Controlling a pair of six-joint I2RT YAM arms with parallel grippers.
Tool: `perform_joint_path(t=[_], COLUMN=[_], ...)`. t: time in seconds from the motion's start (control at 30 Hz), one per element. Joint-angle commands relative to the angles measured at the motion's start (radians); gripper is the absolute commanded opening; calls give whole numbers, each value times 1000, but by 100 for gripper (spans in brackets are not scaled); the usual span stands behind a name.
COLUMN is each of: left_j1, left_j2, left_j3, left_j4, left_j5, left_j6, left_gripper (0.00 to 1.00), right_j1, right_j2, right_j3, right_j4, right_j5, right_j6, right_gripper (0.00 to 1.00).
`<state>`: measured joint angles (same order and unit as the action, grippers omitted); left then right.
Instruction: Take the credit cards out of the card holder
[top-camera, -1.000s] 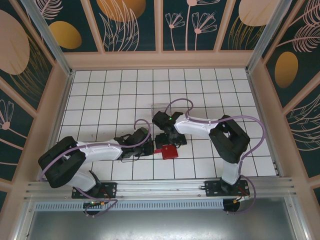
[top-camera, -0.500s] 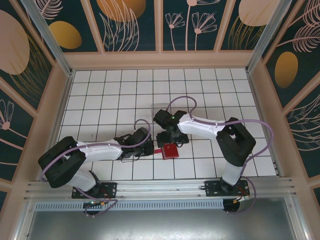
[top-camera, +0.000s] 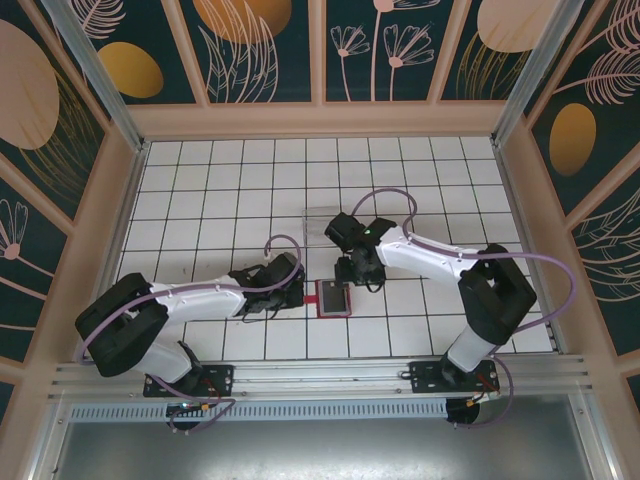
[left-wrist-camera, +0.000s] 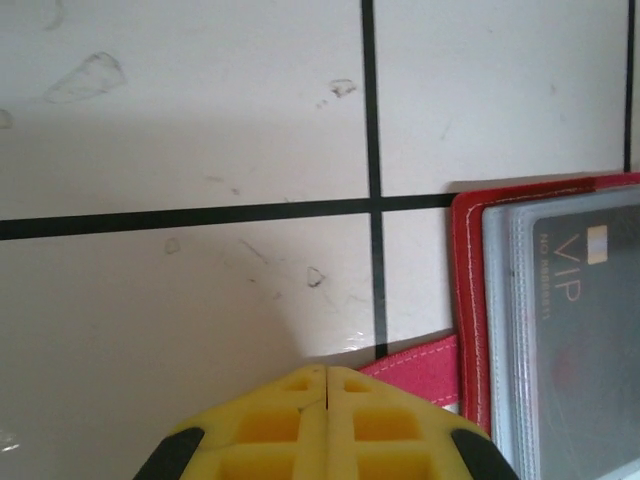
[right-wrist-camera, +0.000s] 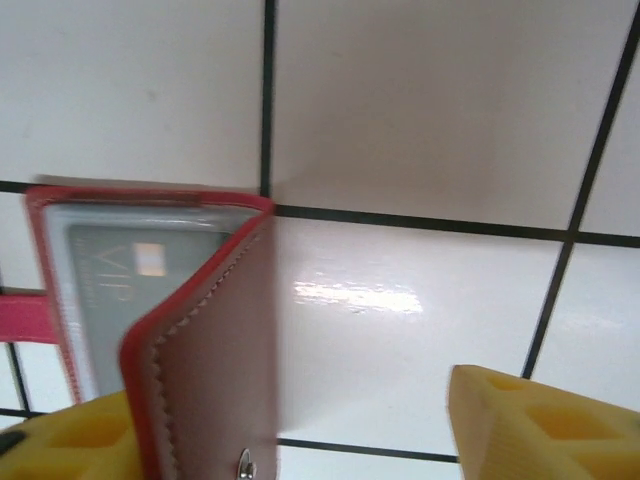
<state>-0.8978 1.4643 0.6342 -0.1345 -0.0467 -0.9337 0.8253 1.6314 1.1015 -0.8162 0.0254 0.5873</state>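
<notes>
while the top external view looks down, the red card holder (top-camera: 333, 297) lies open on the tiled table (top-camera: 200, 200), grey lining up. the left gripper (top-camera: 302, 296) sits at its 9 o'clock and the right gripper (top-camera: 357, 276) at its 1 o'clock.

from the left wrist, the yellow fingers (left-wrist-camera: 280, 430) are pressed together at 6 o'clock. the red closing tab (left-wrist-camera: 420, 368) reaches their edge; whether it is pinched cannot be told. a grey vip card (left-wrist-camera: 575, 320) sits sleeved at 3 o'clock.

from the right wrist, the fingers (right-wrist-camera: 530, 420) stand apart. the cover flap (right-wrist-camera: 210, 350) tilts up between them, beside the 7 o'clock one.
</notes>
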Motion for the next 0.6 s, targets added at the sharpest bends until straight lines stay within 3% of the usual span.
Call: perform_joint_path(t=[0.0,0.2,0.57], left_j1=[11,35,90], left_j2=[-26,-46,-83], left_j3=[29,30,9], left_j4=[-90,-120,-181], left_j5=[-71,-94,-137], left_j6=[-20,-16,-4], left_gripper=[0,0,0], right_j1=[-14,-22,-29], right_j2=[-32,-19,65], right_j3=[-35,-58,-48], right_j4=[16,95,215], right_j5=[-5,-58,-59], right_j6=[10,2,-20], right_gripper=[53,35,31])
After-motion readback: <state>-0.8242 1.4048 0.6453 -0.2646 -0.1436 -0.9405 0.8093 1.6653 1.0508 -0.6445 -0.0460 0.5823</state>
